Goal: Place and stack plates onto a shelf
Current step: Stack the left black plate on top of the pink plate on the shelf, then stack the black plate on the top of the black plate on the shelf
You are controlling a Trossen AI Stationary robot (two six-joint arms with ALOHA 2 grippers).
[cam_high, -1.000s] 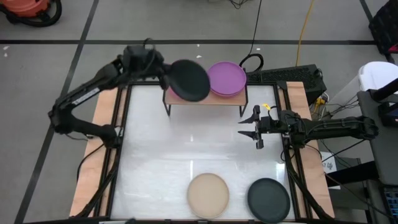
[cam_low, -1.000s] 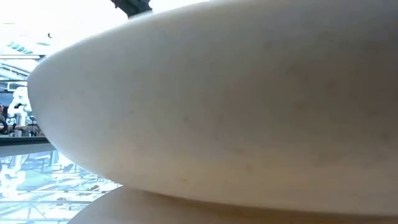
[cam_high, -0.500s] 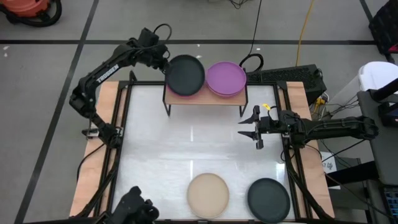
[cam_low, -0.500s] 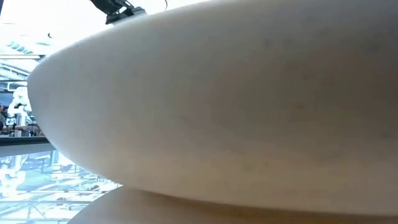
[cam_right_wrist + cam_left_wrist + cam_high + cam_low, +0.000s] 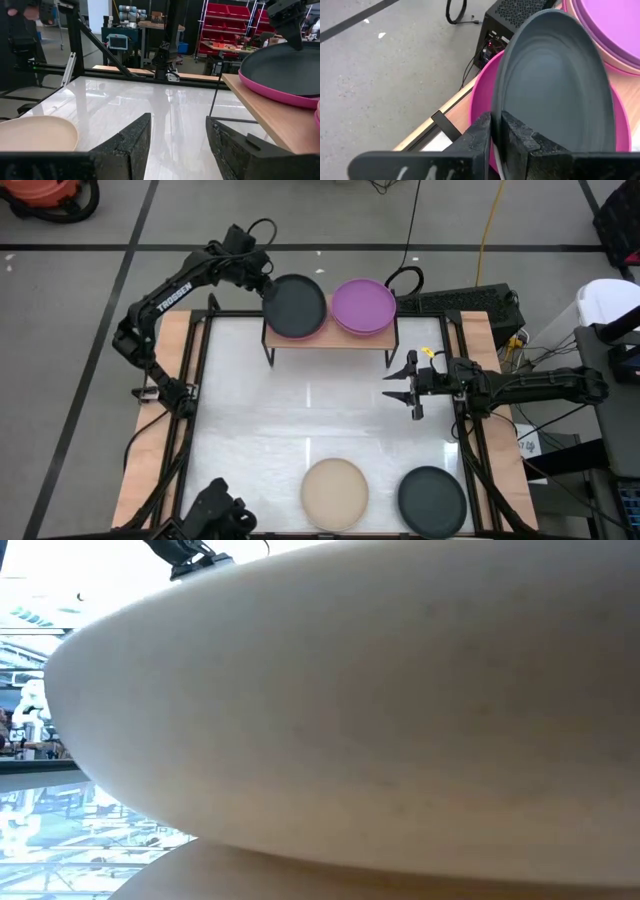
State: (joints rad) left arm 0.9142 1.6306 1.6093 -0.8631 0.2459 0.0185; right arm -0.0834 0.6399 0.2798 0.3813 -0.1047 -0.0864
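Black was the plate (image 5: 296, 306) the left gripper (image 5: 262, 283) pinched by its rim, fingers clamped together on the edge, while the plate sat on a magenta plate (image 5: 485, 95) at the left end of the shelf (image 5: 330, 340). Beside that stack a purple pile (image 5: 364, 306) filled the shelf's other half. To finish this step well, I judged the plate should lie flat and centred in the magenta one before the fingers parted, and the gripper should then draw back outward along the rim, so nothing got dragged off the wood.

Over by the table's right side the right gripper (image 5: 408, 385) hung with its fingers spread apart and nothing between them. A beige plate (image 5: 335, 492) and a second black plate (image 5: 432, 498) lay near the front edge of the glossy white tabletop (image 5: 300, 420). Beyond the table were grey floor, cables, a black box (image 5: 512, 20) and red shelving (image 5: 225, 35)
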